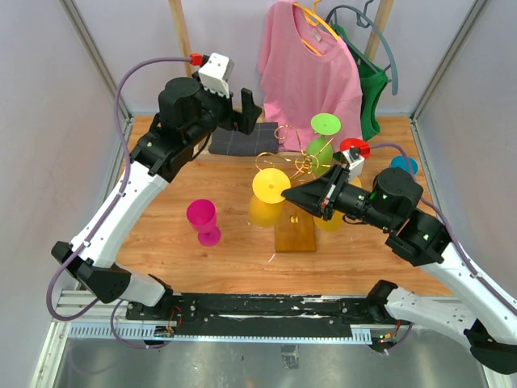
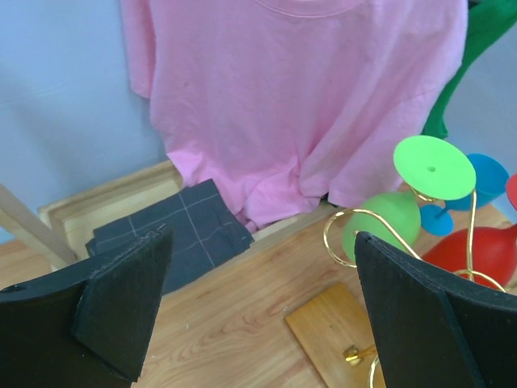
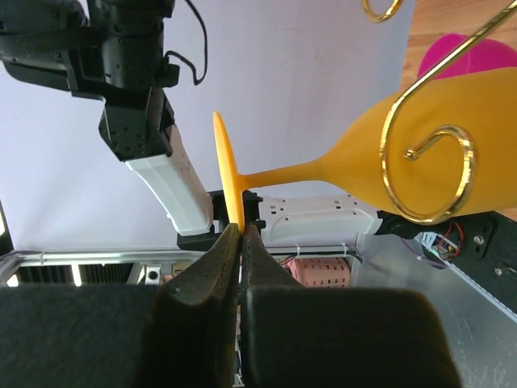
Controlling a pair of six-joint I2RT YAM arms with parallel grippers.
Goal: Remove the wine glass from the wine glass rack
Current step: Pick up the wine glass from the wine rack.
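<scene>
Top cam: my right end effector (image 1: 289, 196) covers part of the wine glass rack (image 1: 296, 234) base. There's also a yellow wine glass bowl poking out from under it. The blue glass (image 1: 403, 166) by the desk's (image 1: 234, 259) right edge is mostly behind the right arm (image 1: 420, 234). Right wrist cam chops the yellow wine glass (image 3: 363, 162) bowl at the frame edge, and the magenta glass (image 3: 472, 61) barely peeks out behind it. Left wrist cam cuts off the red glass (image 2: 477, 255) on the right.
</scene>
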